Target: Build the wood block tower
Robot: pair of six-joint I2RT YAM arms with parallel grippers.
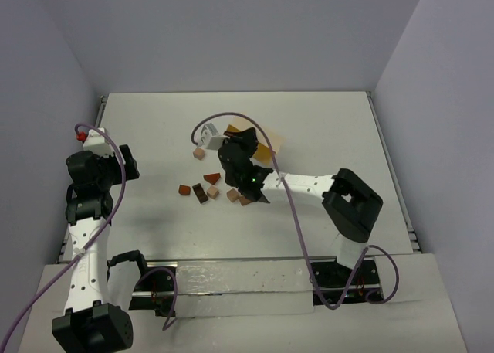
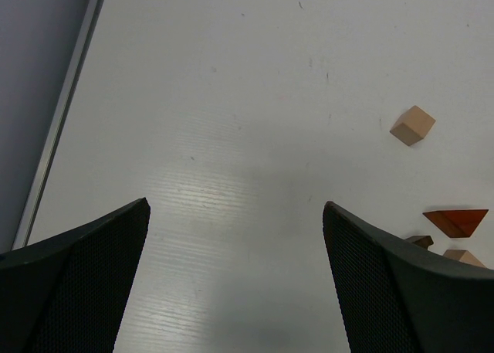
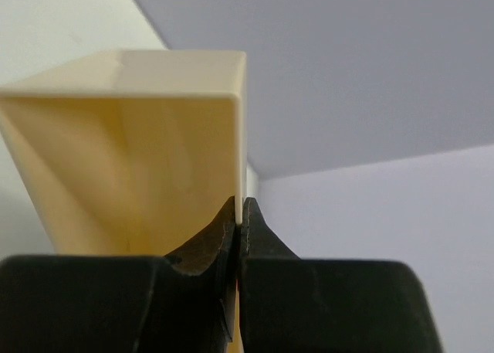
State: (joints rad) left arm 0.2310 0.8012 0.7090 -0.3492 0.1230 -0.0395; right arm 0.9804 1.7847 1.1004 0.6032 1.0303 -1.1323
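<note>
**Wall of pale box pinched by right gripper; wood blocks loose**

Clamped tight on thin side wall of box, fingertips pressed together over its edge; open inside of box facing wrist camera. Off to the left, left gripper spread wide, holding nothing, above bare table. Wood blocks scattered mid-table just beside right gripper, none stacked. Tan cube apart from the rest; reddish-brown triangular piece nearer the cluster.

Thin wall of pale box tight inside right pincer.
</note>
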